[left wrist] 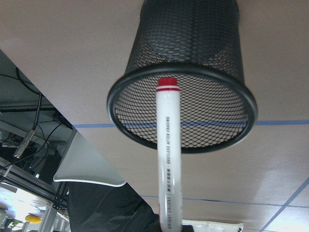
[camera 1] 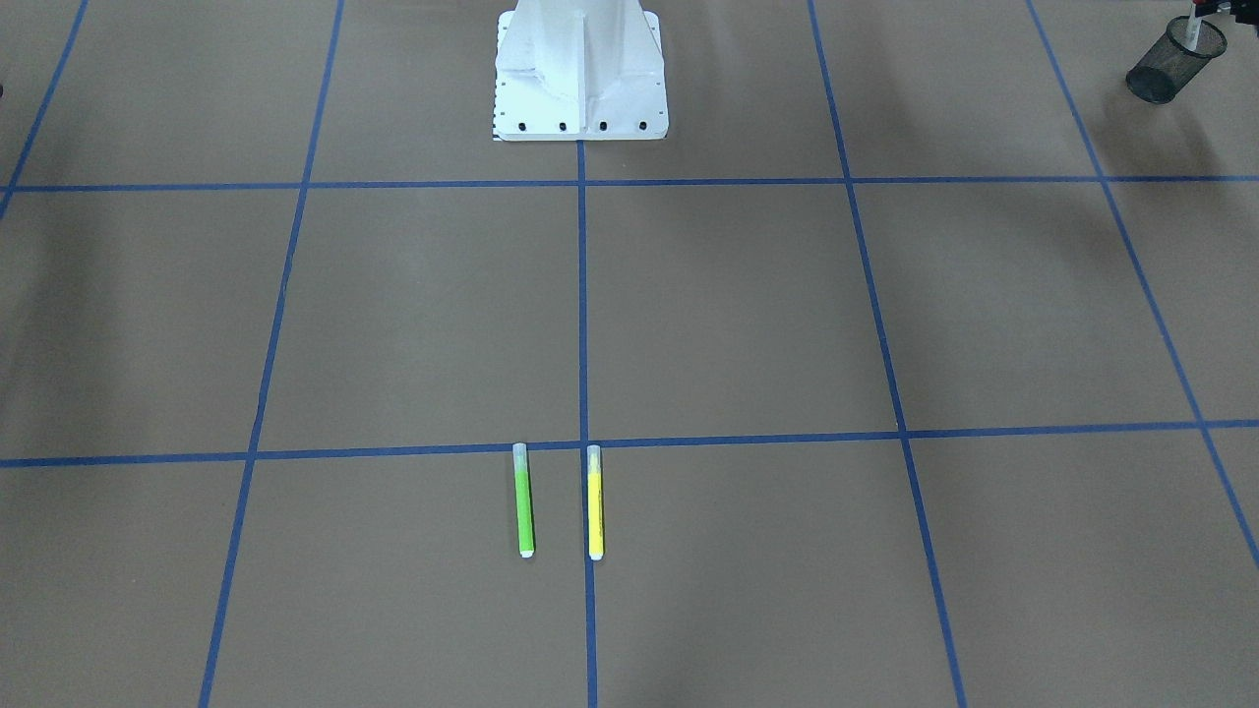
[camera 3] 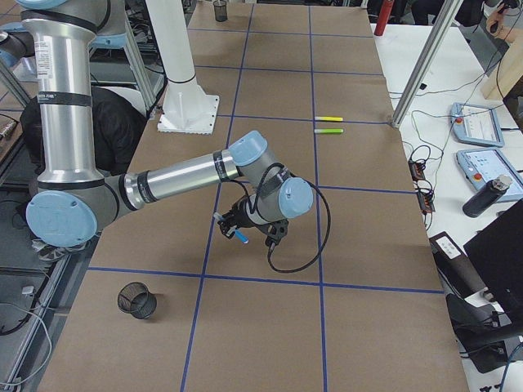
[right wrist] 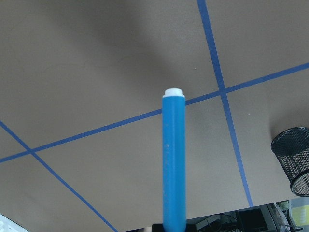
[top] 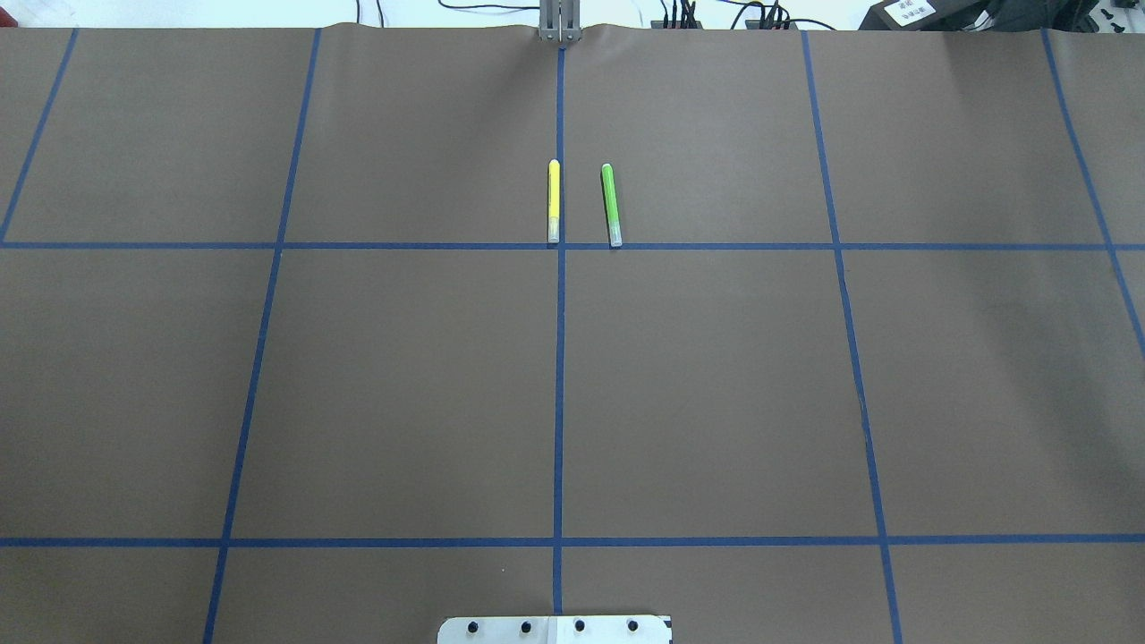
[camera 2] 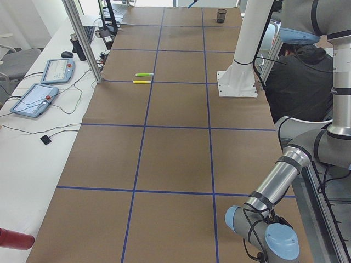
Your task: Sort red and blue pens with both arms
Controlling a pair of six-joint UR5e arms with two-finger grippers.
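Observation:
The red pen (left wrist: pixel 169 159), white-barrelled with a red end, is held in my left gripper (left wrist: pixel 170 227), which is starting to open at its upper end. Its red tip hangs over the mouth of a black mesh cup (left wrist: pixel 186 67). In the front-facing view this cup (camera 1: pixel 1175 61) stands at the far top right with the red pen (camera 1: pixel 1193 28) just above its rim. My right gripper (right wrist: pixel 174 226) is shut on the blue pen (right wrist: pixel 174 159), held above bare table. In the right side view the right gripper (camera 3: pixel 245 227) hovers mid-table.
A second mesh cup (camera 3: pixel 137 300) stands near the right arm's end of the table. A green marker (top: pixel 611 204) and a yellow marker (top: pixel 554 201) lie side by side at the far centre. The white robot base (camera 1: pixel 580 69) and a seated person (camera 2: pixel 299 76) are behind.

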